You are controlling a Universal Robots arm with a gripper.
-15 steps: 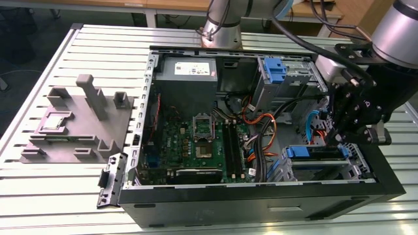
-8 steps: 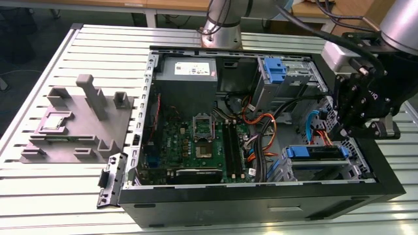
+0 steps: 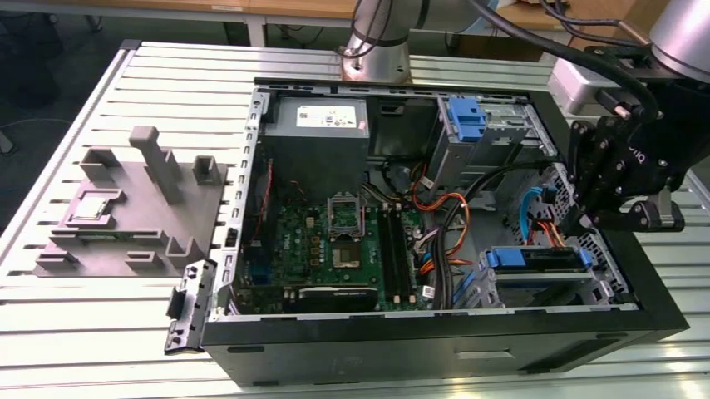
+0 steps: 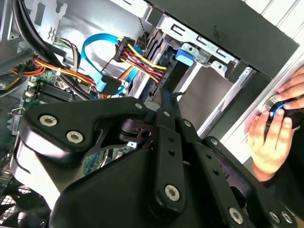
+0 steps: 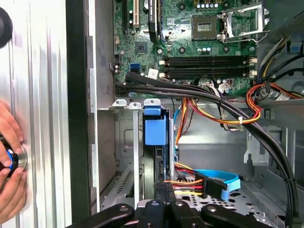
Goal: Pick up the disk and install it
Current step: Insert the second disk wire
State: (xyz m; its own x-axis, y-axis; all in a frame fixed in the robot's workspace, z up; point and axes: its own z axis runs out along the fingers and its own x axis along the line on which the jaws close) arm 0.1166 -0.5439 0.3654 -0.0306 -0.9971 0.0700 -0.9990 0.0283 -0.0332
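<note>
While the open computer case (image 3: 444,332) lies on the slatted table (image 3: 66,332), the claw (image 3: 577,220) hangs over its drive bays at the exterior view's right, arm reaching down into the chassis. The disk (image 3: 537,260) sits in the lower bay near the case's front wall, its blue bracket facing up, just below and beside the claw's tip. They look to be touching or very nearly so.

In the first wrist view the disk (image 5: 155,133) stands on edge between two silver bay rails. Its blue tab is at the far end and its dark body runs straight back to the claw (image 5: 161,192), which meets it at the near end. The claw is shut, not clamped on the disk, and at most resting against it.

In the second wrist view the claw (image 4: 165,97) points at the same bay, close by a bundle of red, yellow and orange wires (image 4: 142,59).

A blue data cable (image 5: 216,178) curls just beside the disk's bay. Further in lies the green motherboard (image 3: 332,241), with the grey power-supply box (image 3: 319,125) at the far corner and a bare blue bracket (image 3: 468,116) in the upper bay.

Outside the case wall, a person's hand (image 5: 9,161) rests on a round knob on the table.
</note>
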